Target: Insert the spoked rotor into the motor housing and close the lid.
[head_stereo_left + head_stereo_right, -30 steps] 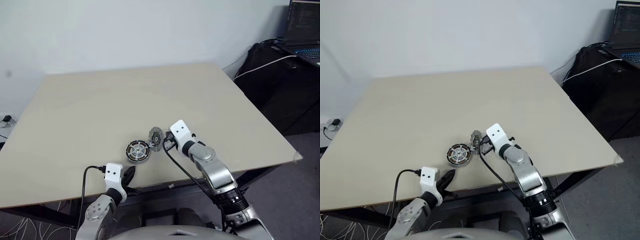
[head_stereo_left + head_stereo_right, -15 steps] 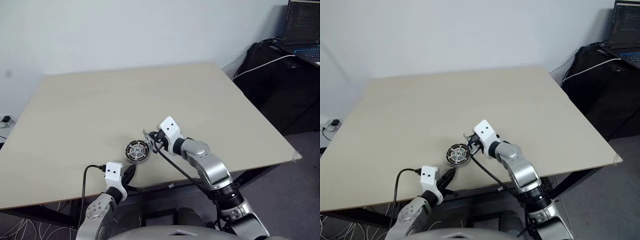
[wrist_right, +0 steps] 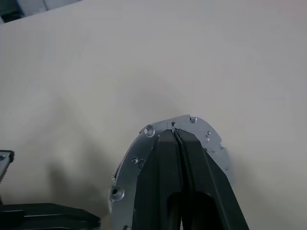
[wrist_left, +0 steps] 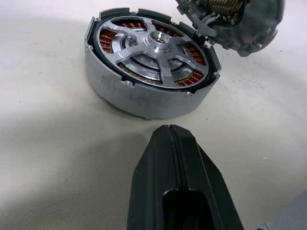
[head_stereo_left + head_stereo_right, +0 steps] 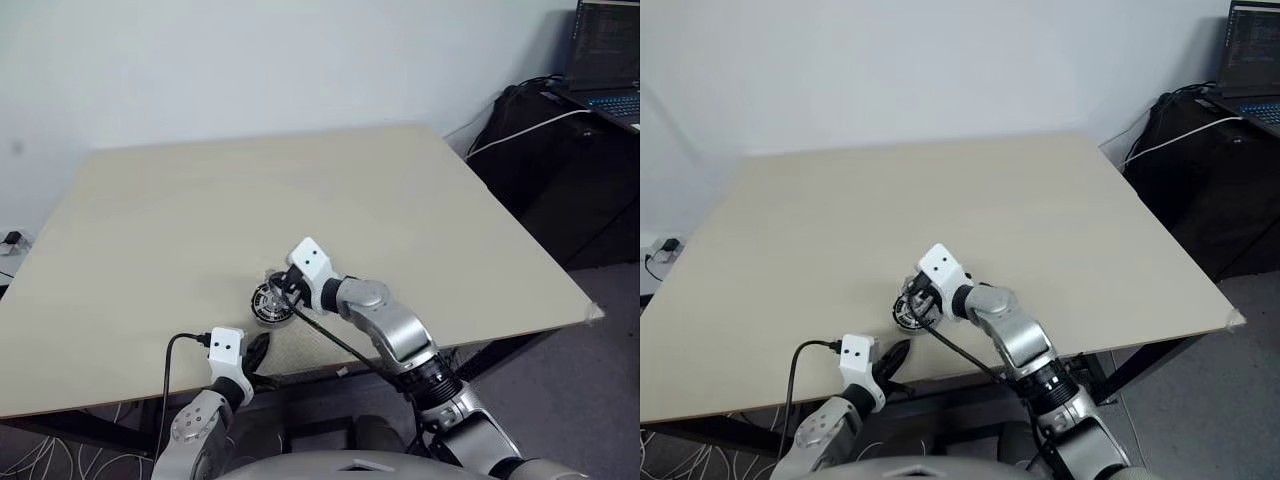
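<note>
- Left gripper (image 4: 170,132) is pinched shut and empty at the desk's (image 5: 420,200) near edge, pointing at the motor housing (image 4: 148,72), spoked rotor (image 4: 156,45) already seated inside
- Right gripper (image 3: 175,134) clamps the lid (image 3: 201,132) on edge, tilted directly over the housing's far-right rim, farther out than the left

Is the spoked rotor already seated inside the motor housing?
Yes, in the left wrist view the spoked rotor sits down inside the ring of the motor housing, copper windings showing between its spokes.
</note>
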Robot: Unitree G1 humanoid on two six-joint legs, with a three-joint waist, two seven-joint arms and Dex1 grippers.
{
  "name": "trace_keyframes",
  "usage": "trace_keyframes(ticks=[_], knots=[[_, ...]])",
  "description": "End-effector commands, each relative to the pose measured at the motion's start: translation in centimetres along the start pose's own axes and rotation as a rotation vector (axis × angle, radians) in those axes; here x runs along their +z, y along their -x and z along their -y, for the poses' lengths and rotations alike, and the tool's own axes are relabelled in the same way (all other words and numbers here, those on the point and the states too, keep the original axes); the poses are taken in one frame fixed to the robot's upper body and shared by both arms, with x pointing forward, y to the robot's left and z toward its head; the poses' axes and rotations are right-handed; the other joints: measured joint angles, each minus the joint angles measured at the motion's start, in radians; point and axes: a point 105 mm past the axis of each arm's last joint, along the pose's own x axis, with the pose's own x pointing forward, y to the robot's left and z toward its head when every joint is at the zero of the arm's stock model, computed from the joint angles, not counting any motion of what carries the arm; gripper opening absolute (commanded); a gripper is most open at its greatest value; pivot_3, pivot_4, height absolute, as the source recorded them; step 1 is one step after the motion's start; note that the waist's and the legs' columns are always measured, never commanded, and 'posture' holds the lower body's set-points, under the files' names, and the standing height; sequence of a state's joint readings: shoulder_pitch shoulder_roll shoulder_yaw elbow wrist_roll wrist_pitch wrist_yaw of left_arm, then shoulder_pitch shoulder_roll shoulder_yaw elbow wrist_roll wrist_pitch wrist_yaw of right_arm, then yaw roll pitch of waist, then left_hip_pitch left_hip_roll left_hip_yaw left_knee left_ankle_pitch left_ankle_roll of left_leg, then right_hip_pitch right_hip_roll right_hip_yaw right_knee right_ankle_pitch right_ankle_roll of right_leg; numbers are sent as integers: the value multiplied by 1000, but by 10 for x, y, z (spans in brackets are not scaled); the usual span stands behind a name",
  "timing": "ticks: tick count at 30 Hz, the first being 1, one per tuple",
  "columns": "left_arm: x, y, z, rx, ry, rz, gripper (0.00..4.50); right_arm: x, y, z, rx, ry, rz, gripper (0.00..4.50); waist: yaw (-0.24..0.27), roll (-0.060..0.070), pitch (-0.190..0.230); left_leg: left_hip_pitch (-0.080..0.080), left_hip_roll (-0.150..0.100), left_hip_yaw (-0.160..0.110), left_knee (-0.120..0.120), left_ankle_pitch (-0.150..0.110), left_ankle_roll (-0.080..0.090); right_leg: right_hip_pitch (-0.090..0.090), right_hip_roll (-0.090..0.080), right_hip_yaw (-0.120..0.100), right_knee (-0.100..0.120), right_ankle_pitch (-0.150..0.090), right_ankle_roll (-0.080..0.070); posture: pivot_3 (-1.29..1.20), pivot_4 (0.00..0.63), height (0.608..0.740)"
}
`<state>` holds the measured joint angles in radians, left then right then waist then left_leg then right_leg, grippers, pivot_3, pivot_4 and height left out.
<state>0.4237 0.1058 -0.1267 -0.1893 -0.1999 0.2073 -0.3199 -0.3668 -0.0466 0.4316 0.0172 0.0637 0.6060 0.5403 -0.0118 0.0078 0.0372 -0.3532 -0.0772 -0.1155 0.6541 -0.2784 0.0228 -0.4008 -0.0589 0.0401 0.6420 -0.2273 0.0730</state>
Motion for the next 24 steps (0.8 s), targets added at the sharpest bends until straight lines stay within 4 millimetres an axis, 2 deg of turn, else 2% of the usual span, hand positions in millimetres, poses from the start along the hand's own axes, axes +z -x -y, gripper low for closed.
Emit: trace_keyframes(ticks=[1, 11, 24], knots=[[13, 0, 0, 2, -20, 51, 0, 5, -7, -5, 24, 11, 20, 44, 0, 0, 0, 0, 0, 0, 0, 0, 0, 0, 0, 0, 0, 0, 0, 0, 0, 740], [11, 1, -2, 8, -20, 48, 0, -18, -22, -2, 22, -12, -48, 44, -1, 0, 0, 0, 0, 0, 0, 0, -1, 0, 0, 0, 0, 0, 0, 0, 0, 740], [9, -1, -3, 3, -18, 51, 0, -18, -31, 5, -20, -23, -40, 44, -2, 1, 0, 0, 0, 0, -1, 0, -1, -1, 1, 0, 1, 0, 0, 0, 0, 740]])
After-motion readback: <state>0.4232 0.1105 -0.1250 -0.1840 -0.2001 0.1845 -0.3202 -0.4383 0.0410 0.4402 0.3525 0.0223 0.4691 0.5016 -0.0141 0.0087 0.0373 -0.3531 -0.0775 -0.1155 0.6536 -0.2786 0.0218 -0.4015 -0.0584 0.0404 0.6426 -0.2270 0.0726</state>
